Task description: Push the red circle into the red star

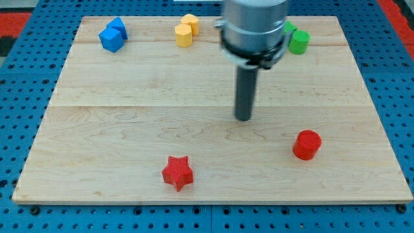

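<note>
The red circle is a short red cylinder on the wooden board, at the view's lower right. The red star lies near the board's bottom edge, left of centre. My tip is the lower end of a dark rod near the board's middle. It stands up and to the left of the red circle, well apart from it, and up and to the right of the red star. It touches no block.
Two blue blocks sit together at the board's top left. Two yellow blocks sit at the top middle. Green blocks sit at the top right, partly hidden by the arm. Blue pegboard surrounds the board.
</note>
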`<action>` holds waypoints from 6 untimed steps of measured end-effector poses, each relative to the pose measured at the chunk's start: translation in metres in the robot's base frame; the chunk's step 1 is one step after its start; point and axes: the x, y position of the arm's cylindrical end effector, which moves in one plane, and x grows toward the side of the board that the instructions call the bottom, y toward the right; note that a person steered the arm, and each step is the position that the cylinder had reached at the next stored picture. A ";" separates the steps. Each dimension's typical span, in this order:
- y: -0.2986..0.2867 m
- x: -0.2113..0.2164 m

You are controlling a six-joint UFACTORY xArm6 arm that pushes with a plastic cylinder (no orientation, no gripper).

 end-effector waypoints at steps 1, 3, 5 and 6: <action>0.062 -0.001; 0.107 0.048; -0.005 0.120; -0.056 0.124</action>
